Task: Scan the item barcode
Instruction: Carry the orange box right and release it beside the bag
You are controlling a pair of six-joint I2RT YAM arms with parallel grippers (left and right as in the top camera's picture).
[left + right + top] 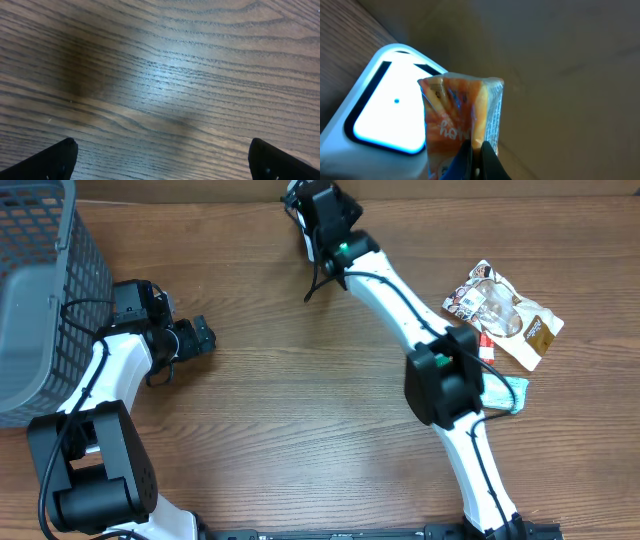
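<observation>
While the orange packet (462,120) stands upright in the right wrist view, its lower edge is pinched between the closed jaws of the right gripper (476,161), which are clamped tight on the thin film. White lettering shows on the packet's face, and its crimped clear seam runs down the right edge. Just behind and to the left of it sits the scanner (380,115), a white housing with a dark-framed window glowing pale blue; the packet overlaps the window's right end, though whether the two touch cannot be told. From overhead, the right arm reaches diagonally across the table (300,410) to the far edge, where the packet itself is hidden under the wrist. On the right, beside that arm, lie a clear-windowed snack bag (505,315) and, closer to the arm's elbow and partly under it, a teal packet (512,392). Well apart on the left, the left gripper (203,337) hangs over bare wood with its jaws spread wide and nothing between them; only its two dark fingers (50,160) show at the bottom corners of its own camera. A grey mesh basket (40,290) fills the far left corner, beside the left arm.
</observation>
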